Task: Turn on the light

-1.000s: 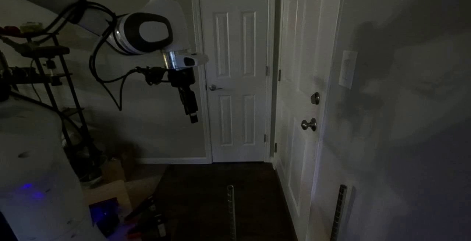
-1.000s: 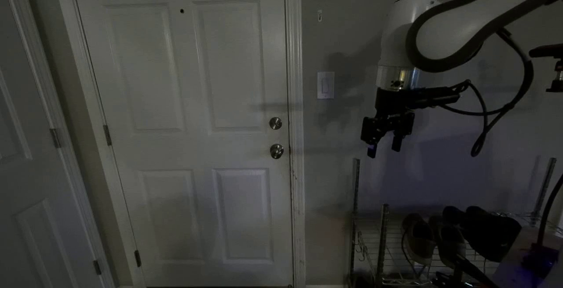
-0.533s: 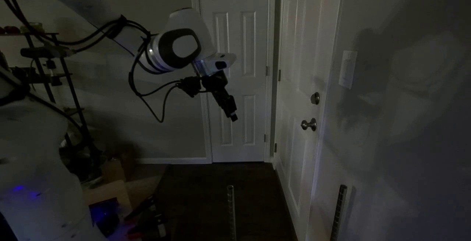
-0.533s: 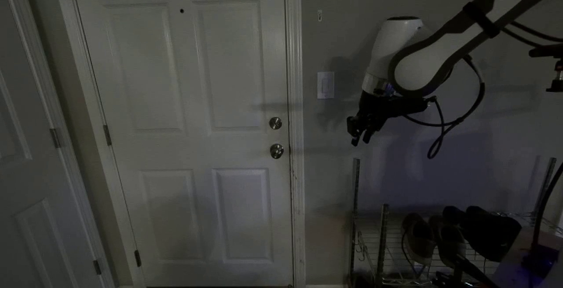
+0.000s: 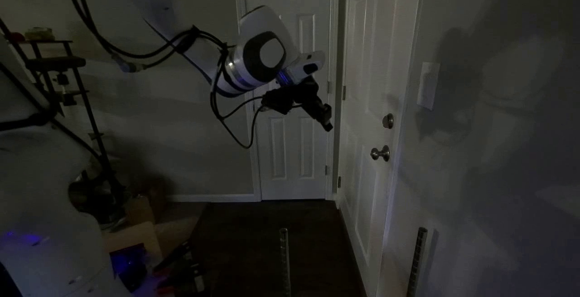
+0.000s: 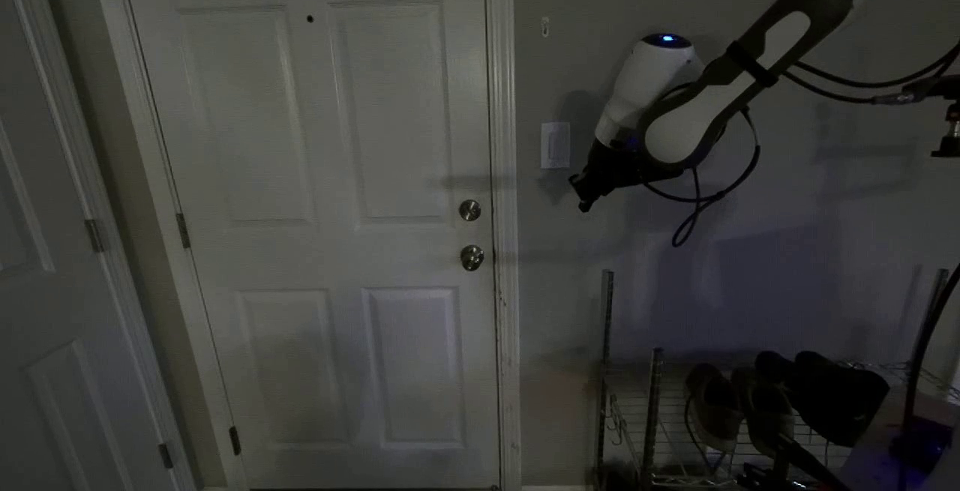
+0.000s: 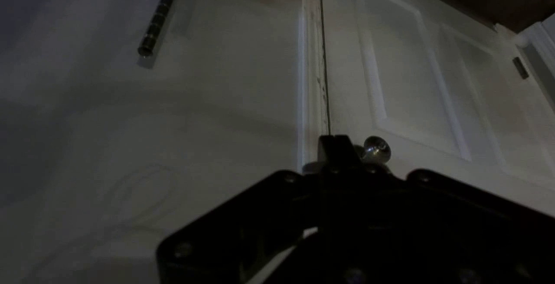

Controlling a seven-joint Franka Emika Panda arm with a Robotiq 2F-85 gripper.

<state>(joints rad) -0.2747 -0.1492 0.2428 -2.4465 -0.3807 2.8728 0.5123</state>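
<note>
the light switch plate (image 6: 555,145) is a small, pale, upright rectangle fixed to the wall (image 6: 551,311), just beside the trim (image 6: 504,176) of a white paneled door (image 6: 322,251). a narrower rectangle is centered in its face. both exterior views show the plate. a dark shadow (image 5: 446,120) lies on the wall at its side.

the pincer (image 7: 334,138) is apart from the plate. its two fingertips (image 7: 344,148) are together and meet along a fine line in the wrist view. in both exterior views the pincer is tilted, tip downward, and the tip shows lower than the plate's bottom edge. in the wrist view the round knob (image 7: 377,148) appears just beside the fingertips; the depth between them cannot be judged there.

the pincer is attached to a white and dark gray arm (image 6: 679,135), which enters from the upper right in an exterior view. a blue indicator (image 6: 667,39) glows on top of the arm's end section. a black cable (image 6: 756,155) hangs in a loop below the arm.

on the door, a round deadbolt (image 6: 470,210) is set directly above the knob, both near the trim. a far white door (image 5: 292,161) with a lever handle (image 5: 263,108) stands behind the pincer in an exterior view.

at the lower right of an exterior view, a wire rack (image 6: 652,408) bears shoes (image 6: 720,416).
</note>
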